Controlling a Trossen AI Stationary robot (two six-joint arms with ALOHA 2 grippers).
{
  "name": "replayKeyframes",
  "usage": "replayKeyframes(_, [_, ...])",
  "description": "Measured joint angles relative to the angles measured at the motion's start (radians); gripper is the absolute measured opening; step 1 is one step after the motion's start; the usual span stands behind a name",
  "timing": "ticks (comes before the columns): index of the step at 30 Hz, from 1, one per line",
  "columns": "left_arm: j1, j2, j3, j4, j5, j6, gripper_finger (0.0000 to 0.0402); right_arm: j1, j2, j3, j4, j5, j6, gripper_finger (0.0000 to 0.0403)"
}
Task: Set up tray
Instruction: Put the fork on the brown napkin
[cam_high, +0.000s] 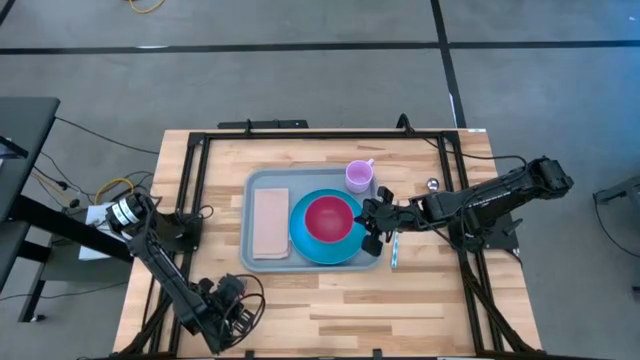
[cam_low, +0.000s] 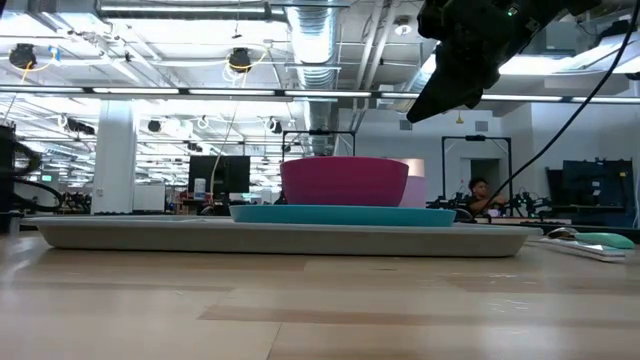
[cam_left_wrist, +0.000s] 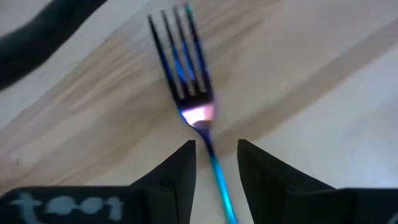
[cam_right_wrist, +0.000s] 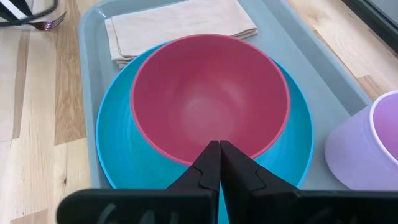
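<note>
- The large pale grey-blue plastic tray (cam_high: 262, 182) lies at the middle of the wooden table (cam_high: 330, 305), with raised rim and rounded corners.
- On it, counted: one round bright-blue plate (cam_high: 304, 240), one magenta bowl (cam_high: 329, 218) standing on that plate, one folded beige napkin (cam_high: 271, 223) beside the plate, one lilac cup (cam_high: 359, 177) at the tray's far right corner.
- The right gripper (cam_right_wrist: 219, 163) hangs over the plate's right edge, above the tray — its fingers pressed together, holding nothing.
- The left gripper (cam_left_wrist: 214, 163) sits low at the table's near left corner, well apart from the tray; its fingers stand either side of the handle of one iridescent blue metal fork (cam_left_wrist: 185, 74). Whether they clamp it, I cannot tell.
- One pale teal utensil (cam_high: 394, 251) lies on the table just right of the tray; its kind is unclear.
- Judgement: crockery is placed; cutlery is the step in hand. The next move calls for a firm grip on the thin handle and a carry across to the tray — slippage is the risk.
</note>
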Motion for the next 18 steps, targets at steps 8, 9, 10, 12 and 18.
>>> replayKeyframes(8, [-0.007, -0.004, -0.077, 0.111, 0.025, 0.007, 0.0091, 0.000, 0.000, 0.000, 0.000, 0.000, 0.000, 0.0001])
replayKeyframes(9, [-0.008, -0.003, -0.077, 0.107, 0.018, 0.006, 0.0087, 0.000, 0.000, 0.000, 0.000, 0.000, 0.000, 0.0001])
replayKeyframes(10, [-0.010, -0.003, -0.077, 0.102, 0.008, 0.006, 0.0084, 0.000, 0.000, 0.000, 0.000, 0.000, 0.000, 0.0001])
replayKeyframes(12, [-0.012, -0.002, -0.078, 0.089, -0.011, 0.005, 0.0075, 0.000, 0.000, 0.000, 0.000, 0.000, 0.000, 0.0001])
replayKeyframes(18, [-0.011, -0.002, -0.078, 0.081, -0.005, 0.010, 0.0019, 0.000, 0.000, 0.000, 0.000, 0.000, 0.000, 0.0001])
